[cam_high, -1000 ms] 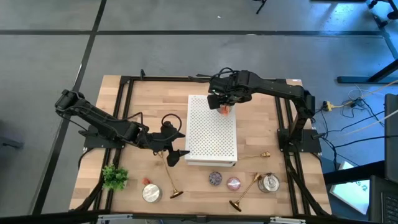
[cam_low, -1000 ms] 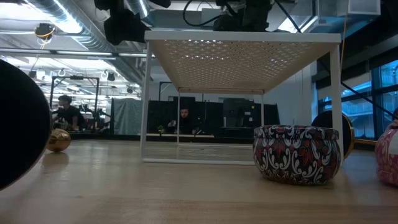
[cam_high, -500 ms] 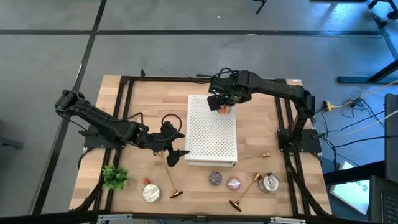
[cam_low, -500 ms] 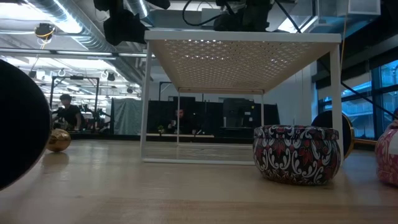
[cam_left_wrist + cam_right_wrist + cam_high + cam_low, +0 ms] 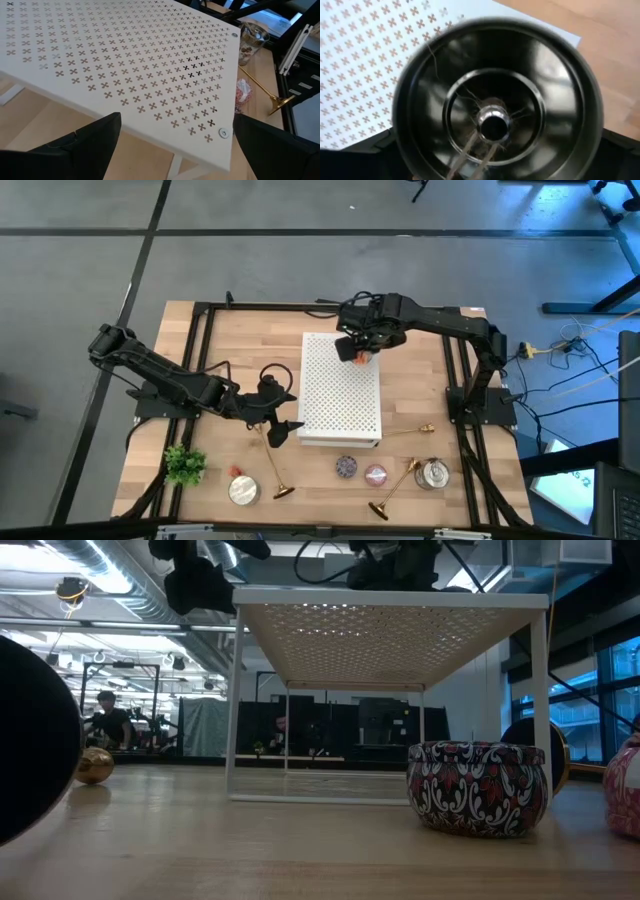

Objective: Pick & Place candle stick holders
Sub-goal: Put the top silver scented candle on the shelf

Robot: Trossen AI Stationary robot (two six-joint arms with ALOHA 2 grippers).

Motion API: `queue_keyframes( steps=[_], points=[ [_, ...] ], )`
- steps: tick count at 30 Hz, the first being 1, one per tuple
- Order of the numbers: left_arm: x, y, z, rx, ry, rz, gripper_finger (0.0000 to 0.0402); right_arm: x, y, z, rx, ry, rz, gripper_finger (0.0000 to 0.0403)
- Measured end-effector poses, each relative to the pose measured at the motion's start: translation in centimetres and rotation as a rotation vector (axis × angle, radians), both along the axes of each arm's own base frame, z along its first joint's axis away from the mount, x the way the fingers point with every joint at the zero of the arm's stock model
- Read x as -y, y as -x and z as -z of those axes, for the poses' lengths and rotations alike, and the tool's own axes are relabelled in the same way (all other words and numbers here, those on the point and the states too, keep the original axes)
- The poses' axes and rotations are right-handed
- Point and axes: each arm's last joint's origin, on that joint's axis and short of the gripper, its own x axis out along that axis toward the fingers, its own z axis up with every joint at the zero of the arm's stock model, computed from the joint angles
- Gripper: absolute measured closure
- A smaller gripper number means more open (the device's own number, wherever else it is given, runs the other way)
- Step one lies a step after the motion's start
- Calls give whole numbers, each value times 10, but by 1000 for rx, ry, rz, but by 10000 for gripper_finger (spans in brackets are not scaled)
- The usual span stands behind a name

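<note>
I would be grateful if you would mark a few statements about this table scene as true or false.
1. The left gripper is open, with nothing between its fingers. True.
2. The right gripper is above the far end of the white perforated stand. True.
3. The candle stick holders stand upright on top of the stand. False: the visible candle stick holders lie on their sides on the wooden table, along its near part.
4. The green plant is on the right arm's side of the table. False: the green plant sits by the near corner on the left arm's side.
</note>
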Motion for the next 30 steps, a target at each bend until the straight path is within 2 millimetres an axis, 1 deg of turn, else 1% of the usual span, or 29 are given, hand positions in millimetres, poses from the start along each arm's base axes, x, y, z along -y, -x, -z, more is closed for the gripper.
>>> queue_keyframes(
  steps=[11,15,19,22,24,26,30],
  points=[
    [0,0,0,0,6,-4,20,-8,3,1,-41,-19,-27,9],
    [0,0,0,0,6,-4,20,-16,3,1,-53,-44,-52,9],
    [0,0,0,-1,5,-3,20,-30,2,1,-53,-93,-109,9],
    [0,1,1,-8,3,-4,20,-44,1,-2,-53,-147,-216,9],
    [0,1,1,-9,2,-4,20,-58,2,-5,-55,-159,-284,9],
    [0,1,1,-9,2,-4,20,-75,2,-7,-58,-155,-353,9],
    [0,1,1,-10,3,-4,20,-117,5,-7,-61,-149,-513,9]
  ],
)
